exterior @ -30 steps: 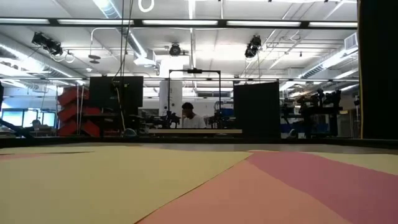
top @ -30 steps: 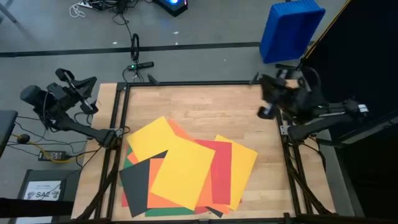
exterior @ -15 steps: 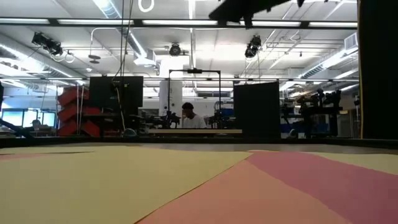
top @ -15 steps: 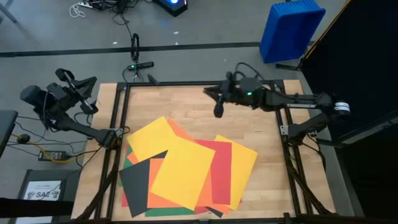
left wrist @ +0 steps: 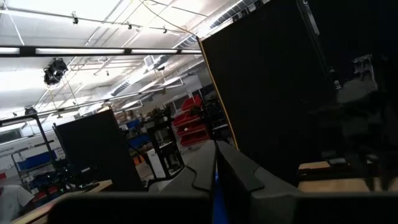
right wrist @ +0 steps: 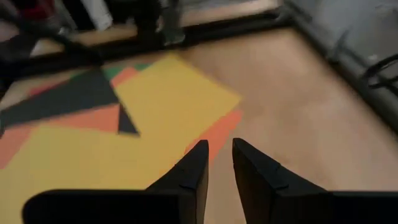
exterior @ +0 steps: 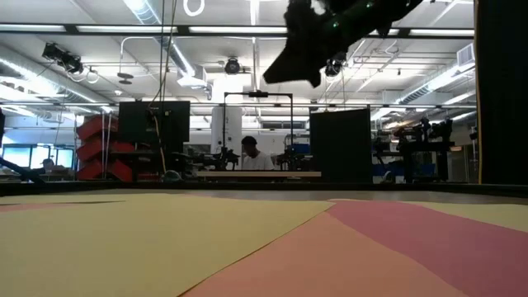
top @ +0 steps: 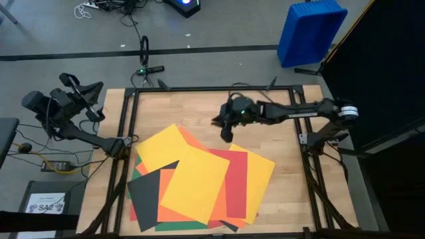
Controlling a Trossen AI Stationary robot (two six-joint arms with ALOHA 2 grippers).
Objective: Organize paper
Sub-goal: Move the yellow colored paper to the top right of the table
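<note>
wooden table [top: 265, 109] carries the paper [top: 199, 182] fanned in a loose, unsorted pile near its front edge; nothing looks organized yet. right gripper [top: 224, 129] hovers just beyond the pile, fingers slightly apart, holding nothing. left gripper [top: 80, 93] waits off-table, closed.

Blue bin [top: 311, 32] beyond wooden table [top: 265, 109], seated person [exterior: 250, 153].

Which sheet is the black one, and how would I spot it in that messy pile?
Start at the wooden table and find the fan of coloured paper on its near half. On the pile's left side lies the black sheet, partly tucked under a large yellow sheet. It is the most visible dark sheet among yellow, orange, red and green ones.
</note>
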